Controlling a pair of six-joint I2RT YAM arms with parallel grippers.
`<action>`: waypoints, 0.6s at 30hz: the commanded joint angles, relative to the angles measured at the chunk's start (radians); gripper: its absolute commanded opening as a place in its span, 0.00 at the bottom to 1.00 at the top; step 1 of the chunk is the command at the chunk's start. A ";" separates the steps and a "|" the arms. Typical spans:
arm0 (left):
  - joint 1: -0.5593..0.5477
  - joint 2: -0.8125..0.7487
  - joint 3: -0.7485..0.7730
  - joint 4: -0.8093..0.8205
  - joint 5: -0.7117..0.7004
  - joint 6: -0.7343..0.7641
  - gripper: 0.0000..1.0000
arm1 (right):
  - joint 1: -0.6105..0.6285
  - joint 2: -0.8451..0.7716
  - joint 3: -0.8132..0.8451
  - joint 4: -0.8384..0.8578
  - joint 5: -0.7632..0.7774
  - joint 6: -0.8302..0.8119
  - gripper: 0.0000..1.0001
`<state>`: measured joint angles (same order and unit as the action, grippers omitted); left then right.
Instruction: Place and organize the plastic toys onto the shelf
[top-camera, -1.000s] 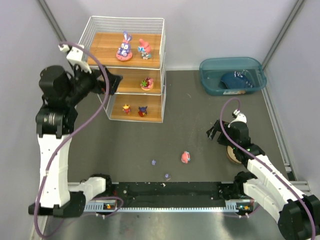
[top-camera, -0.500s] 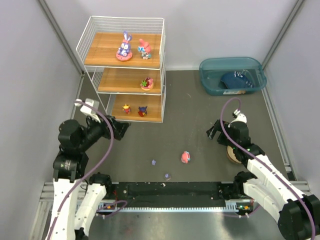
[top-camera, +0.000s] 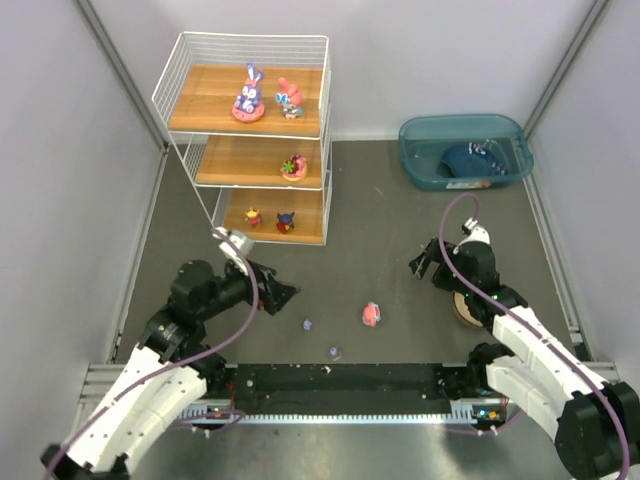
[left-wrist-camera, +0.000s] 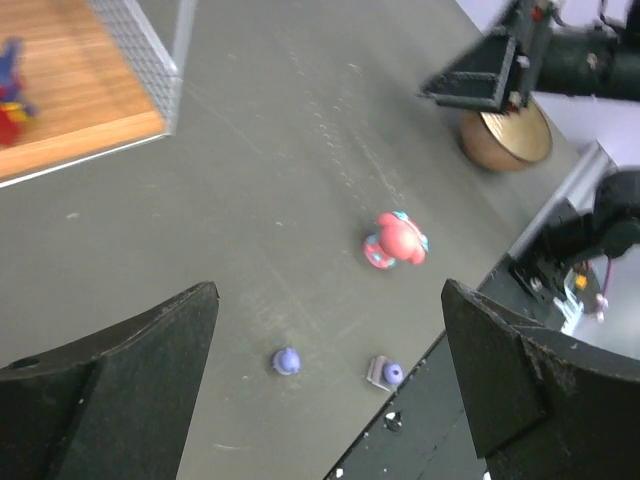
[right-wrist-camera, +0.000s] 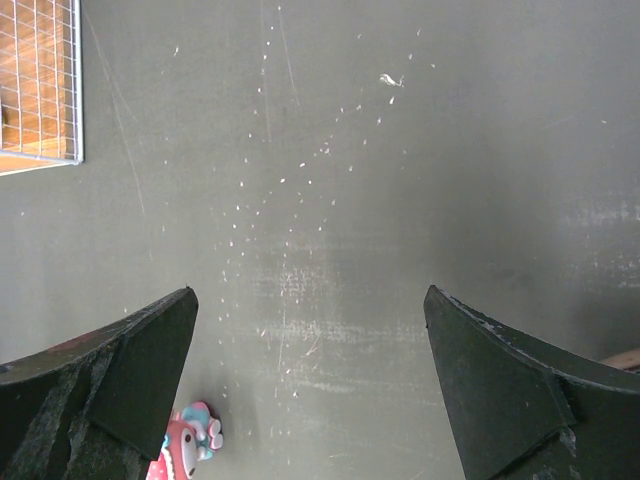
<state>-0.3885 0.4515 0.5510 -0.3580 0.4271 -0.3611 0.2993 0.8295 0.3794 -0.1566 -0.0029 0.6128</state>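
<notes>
The shelf (top-camera: 200, 110) stands at the back left with several small figurines on its three boards. A pink-red figurine (top-camera: 371, 315) lies on the dark table, also in the left wrist view (left-wrist-camera: 397, 241) and the right wrist view (right-wrist-camera: 185, 440). Two tiny purple bits (top-camera: 307, 324) (top-camera: 335, 352) lie near the front edge, both in the left wrist view (left-wrist-camera: 286, 360) (left-wrist-camera: 386, 373). My left gripper (top-camera: 283, 294) is open and empty, well above the table, left of these toys. My right gripper (top-camera: 425, 262) is open and empty, right of the figurine and further back.
A tan round bowl (top-camera: 465, 308) sits under my right arm, also in the left wrist view (left-wrist-camera: 505, 135). A teal bin (top-camera: 415, 165) at the back right holds a dark blue item (top-camera: 470, 160). The black front rail (top-camera: 340, 385) runs just in front of the nearer purple bit.
My left arm has swung down from beside the shelf to well above the table, moving right toward the loose toys. My right gripper has shifted slightly left.
</notes>
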 joint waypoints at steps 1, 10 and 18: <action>-0.266 0.085 -0.045 0.223 -0.200 0.005 0.99 | 0.008 0.000 -0.007 0.040 -0.017 -0.001 0.97; -0.478 0.294 -0.042 0.399 -0.301 0.010 0.99 | 0.008 0.006 -0.014 0.094 -0.164 -0.061 0.64; -0.516 0.348 -0.037 0.442 -0.317 -0.013 0.99 | 0.098 0.178 -0.002 0.189 -0.238 -0.062 0.01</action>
<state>-0.8883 0.7856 0.4961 -0.0101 0.1371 -0.3649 0.3313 0.9367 0.3660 -0.0597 -0.1947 0.5606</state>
